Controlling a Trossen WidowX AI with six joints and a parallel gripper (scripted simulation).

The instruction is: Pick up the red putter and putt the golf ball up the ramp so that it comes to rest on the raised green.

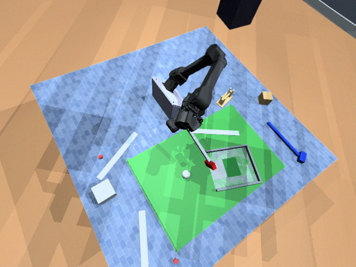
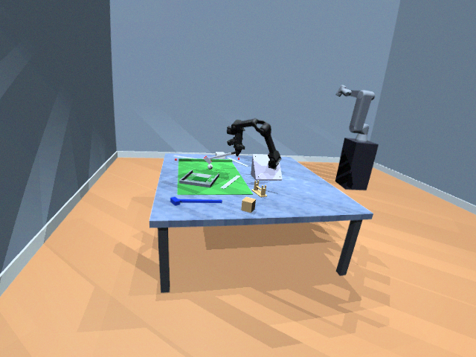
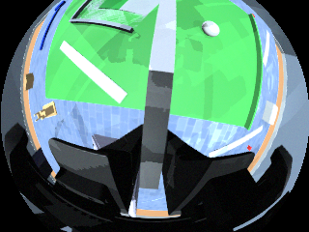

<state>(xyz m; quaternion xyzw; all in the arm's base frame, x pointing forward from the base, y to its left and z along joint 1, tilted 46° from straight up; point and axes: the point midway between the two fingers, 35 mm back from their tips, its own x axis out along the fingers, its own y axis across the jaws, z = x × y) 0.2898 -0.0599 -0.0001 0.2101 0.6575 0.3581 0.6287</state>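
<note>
The gripper (image 1: 188, 129) (image 2: 237, 152) (image 3: 155, 132) is shut on the dark grip of the red putter (image 1: 210, 164) (image 2: 207, 159) (image 3: 163, 43). The putter's pale shaft slants out from the fingers, and its red head is in the air above the green mat (image 1: 169, 201) (image 2: 234, 188) (image 3: 212, 92); the head is outside the wrist view. The white golf ball (image 1: 186, 174) (image 2: 210, 166) (image 3: 210, 28) rests on the mat, apart from the ramp. The pale ramp (image 1: 218, 169) leads to the dark raised green (image 1: 231, 167) (image 2: 200, 178), walled by a grey border (image 1: 253, 163) (image 2: 198, 184) (image 3: 101, 23).
A white strip (image 1: 218, 132) (image 2: 230, 181) (image 3: 93, 72) lies on the mat near the ramp. A wooden stand (image 1: 225, 99) (image 2: 261, 189) (image 3: 46, 111), a tan block (image 1: 265, 98) (image 2: 248, 204) and a blue putter (image 1: 284, 139) (image 2: 199, 201) are beyond the mat. A white block (image 1: 103, 191) (image 3: 269, 113) stands opposite.
</note>
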